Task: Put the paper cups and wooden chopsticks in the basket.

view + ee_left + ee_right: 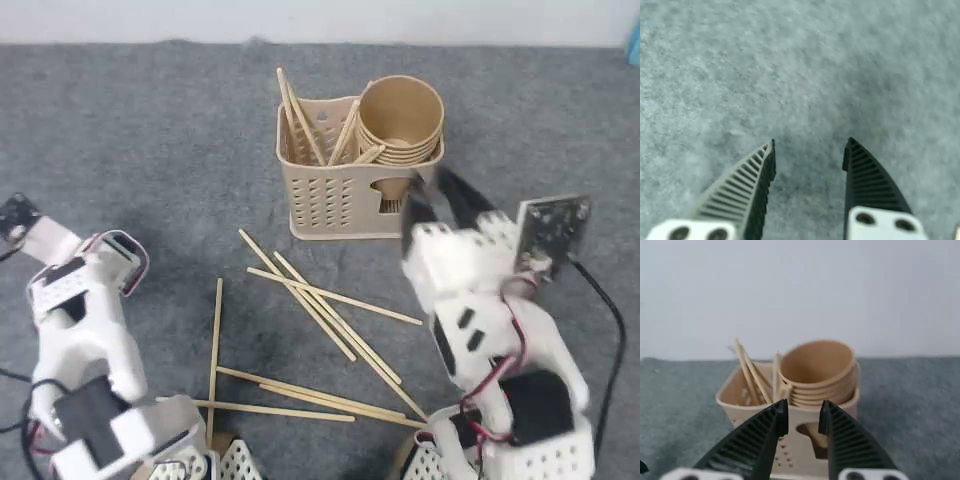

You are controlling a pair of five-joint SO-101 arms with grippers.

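A beige slotted basket [335, 195] stands at the back middle of the grey mat. A stack of brown paper cups [402, 118] sits in its right half, and a few wooden chopsticks [300, 115] lean in its left half. Several more chopsticks [325, 305] lie scattered on the mat in front of it. My right gripper [430, 190] hovers just right of and in front of the basket, open a little, with nothing between its fingers. In the right wrist view, the right gripper [804, 407] faces the basket [735, 400] and cups [817, 367]. My left gripper [811, 142] is open over bare mat.
The left arm [80, 310] is folded at the front left corner. The right arm's body [500, 340] and its cable [610, 330] fill the front right. A pale wall [800, 290] runs behind the mat. Open mat lies to the left of the basket.
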